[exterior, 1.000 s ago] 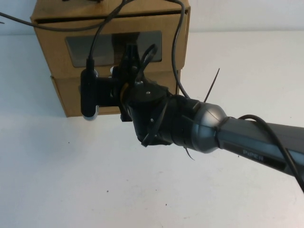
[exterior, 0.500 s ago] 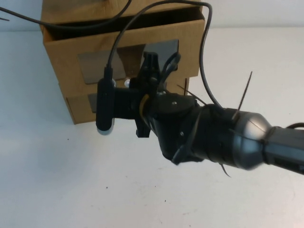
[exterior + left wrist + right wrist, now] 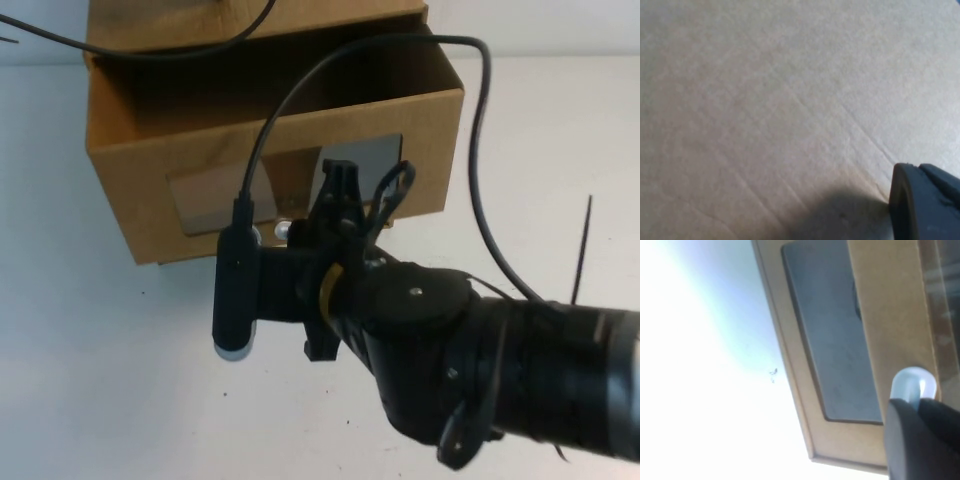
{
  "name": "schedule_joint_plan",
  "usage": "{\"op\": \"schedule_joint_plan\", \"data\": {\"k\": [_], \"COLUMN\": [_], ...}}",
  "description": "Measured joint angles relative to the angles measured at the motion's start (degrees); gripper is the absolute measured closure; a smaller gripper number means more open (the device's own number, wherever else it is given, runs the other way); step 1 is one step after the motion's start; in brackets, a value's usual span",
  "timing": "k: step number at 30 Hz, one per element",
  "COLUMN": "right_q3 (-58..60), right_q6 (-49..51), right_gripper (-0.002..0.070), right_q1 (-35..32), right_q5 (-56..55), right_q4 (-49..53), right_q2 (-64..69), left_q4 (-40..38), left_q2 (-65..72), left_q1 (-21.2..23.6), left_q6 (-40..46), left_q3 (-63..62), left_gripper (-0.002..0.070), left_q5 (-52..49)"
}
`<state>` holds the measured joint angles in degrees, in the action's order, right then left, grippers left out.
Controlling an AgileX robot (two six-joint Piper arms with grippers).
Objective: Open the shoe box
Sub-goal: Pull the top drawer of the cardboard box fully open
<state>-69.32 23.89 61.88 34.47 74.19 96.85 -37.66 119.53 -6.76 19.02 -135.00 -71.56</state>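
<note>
At 5 o'clock in the high view, nearest the robot, the right arm [image 3: 500, 400] fills the foreground and reaches toward 11 o'clock over the white table [image 3: 100, 400]. A black camera [image 3: 235, 295] sits on the wrist's 9 o'clock side. Its cable [image 3: 478, 150] arcs up toward 12 o'clock and drops back to the arm.

Just beyond, the right gripper [image 3: 342, 190] points to 12 o'clock with its jaws closed on a knob. Its tip lies over the lower edge of the panel [image 3: 130, 200] at the front of the box [image 3: 180, 25]. The panel's white knob is pinched there. The right wrist view shows the white knob at the dark fingertips, close against the brown panel, beside the grey window [image 3: 840, 340].

The box stands at 12 o'clock on the far part of the table. Its windowed panel leans out toward the robot, with a dark gap between it and the top behind.

The left gripper [image 3: 922, 205] is close up to plain brown cardboard, which fills its wrist view. Whether it is open or closed cannot be told.
</note>
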Motion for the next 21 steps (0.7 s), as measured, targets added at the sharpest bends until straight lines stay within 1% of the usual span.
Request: {"op": "schedule_joint_plan", "data": {"k": [9, 13, 17, 21], "right_q3": [3.1, 3.1, 3.1, 3.2], "right_q6": [0.0, 0.0, 0.0, -0.1], "right_gripper": [0.0673, 0.0674, 0.0674, 0.0674], "right_q1": [3.9, 5.0, 6.1, 6.9], "right_q5": [1.4, 2.6, 3.6, 4.9], "right_q4": [-5.8, -7.7, -11.8, -13.3], "right_q2": [-6.4, -6.9, -6.9, -6.9], "left_q4": [0.1, -0.5, -0.7, -0.9], "left_q2": [0.5, 1.2, 1.7, 1.7], "left_q1": [0.0, 0.0, 0.0, 0.0], "left_q6": [-1.6, -1.7, -1.7, -1.7], "left_q3": [-0.1, -0.5, -0.5, -0.5], "left_gripper": [0.0680, 0.0680, 0.0680, 0.0680], "left_q5": [0.2, 0.8, 1.4, 1.5]}}
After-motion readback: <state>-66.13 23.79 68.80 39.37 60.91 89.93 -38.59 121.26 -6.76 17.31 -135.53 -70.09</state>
